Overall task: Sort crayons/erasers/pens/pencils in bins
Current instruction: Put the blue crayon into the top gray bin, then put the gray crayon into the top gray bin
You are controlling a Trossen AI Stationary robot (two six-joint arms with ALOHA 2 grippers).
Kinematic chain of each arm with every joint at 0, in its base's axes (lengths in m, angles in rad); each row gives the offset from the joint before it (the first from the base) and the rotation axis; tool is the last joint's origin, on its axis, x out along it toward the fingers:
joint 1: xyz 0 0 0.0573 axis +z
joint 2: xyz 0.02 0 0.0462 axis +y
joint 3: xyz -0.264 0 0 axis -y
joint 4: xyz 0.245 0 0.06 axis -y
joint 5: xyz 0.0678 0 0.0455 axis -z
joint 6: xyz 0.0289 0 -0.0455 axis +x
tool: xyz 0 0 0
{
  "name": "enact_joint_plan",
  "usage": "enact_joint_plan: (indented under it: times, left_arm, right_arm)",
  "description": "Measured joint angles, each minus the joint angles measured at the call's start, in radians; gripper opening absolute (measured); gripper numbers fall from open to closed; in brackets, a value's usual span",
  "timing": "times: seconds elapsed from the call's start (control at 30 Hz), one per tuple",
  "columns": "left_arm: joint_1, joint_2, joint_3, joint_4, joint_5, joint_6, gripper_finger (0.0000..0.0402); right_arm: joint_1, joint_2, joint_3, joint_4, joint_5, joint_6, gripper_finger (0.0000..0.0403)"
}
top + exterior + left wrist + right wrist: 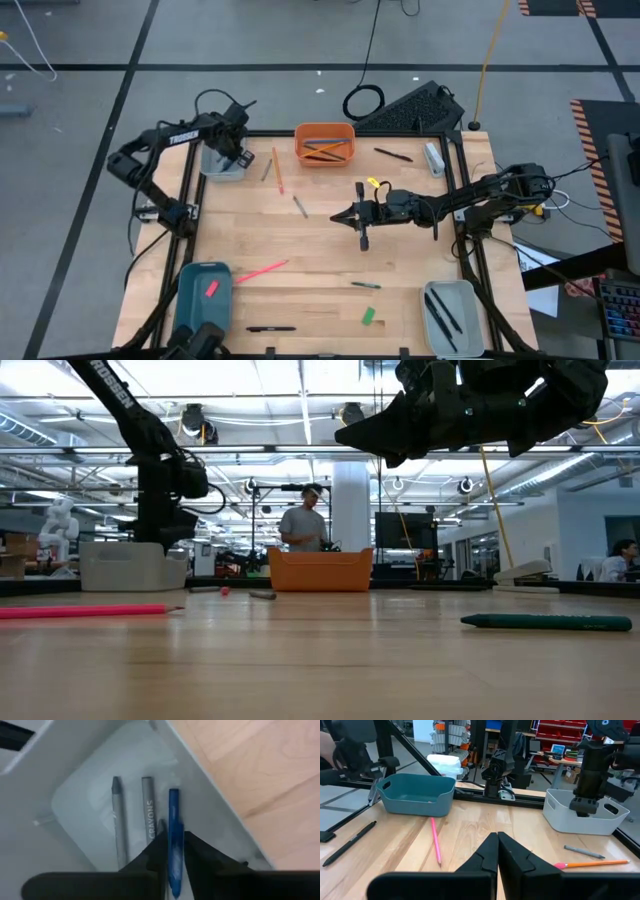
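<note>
A blue crayon [173, 835] lies lengthwise between the left gripper's [173, 851] two fingertips [159, 847], over the floor of a pale grey bin [80, 805]; just beside those fingers, two grey crayons [148, 812] lie flat and parallel in the same bin. Ahead of the right gripper's [497, 851] closed fingers a pink pencil [436, 840] lies flat on the wood, a teal bin [415, 795] beyond it; off to one side of those fingers lie an orange pencil [592, 864] and a grey stick [584, 851], a black pen [349, 843] to the other.
</note>
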Motion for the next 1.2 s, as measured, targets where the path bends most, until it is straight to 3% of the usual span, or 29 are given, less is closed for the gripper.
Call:
enact_joint_plan:
  times: [0.3,0.4,0.53,0.67,0.87,1.07,1.2]
  left_arm:
    - [-0.013,-0.109,0.0,-0.031,-0.034,0.028,0.0107]
    - [-0.05,-0.191,0.0,-0.053,-0.081,0.041,0.0094]
    - [-0.155,-0.328,-0.001,-0.045,-0.109,0.022,0.0049]
    - [-0.31,-0.481,-0.088,0.112,-0.096,-0.01,0.0006]
    - [-0.543,-0.684,-0.341,0.471,-0.045,-0.1,0.0009]
    - [-0.698,-0.795,-0.552,0.776,-0.046,-0.168,0.0008]
    - [-0.758,-0.815,-0.644,0.917,-0.052,-0.192,0.0013]
  right_arm:
    - [0.0,0.0,0.0,-0.013,0.0,0.0,0.0]
    - [0.0,0.0,0.0,-0.016,0.016,0.004,0.0]
    - [0.0,0.0,0.004,-0.047,0.122,0.042,0.0]
    - [0.0,0.014,0.063,-0.11,0.145,0.064,0.0]
    - [-0.006,0.104,0.155,-0.202,0.198,0.094,0.0]
    - [-0.02,0.246,0.236,-0.208,0.281,0.215,0.0001]
    - [-0.022,0.335,0.308,-0.263,0.342,0.271,0.0029]
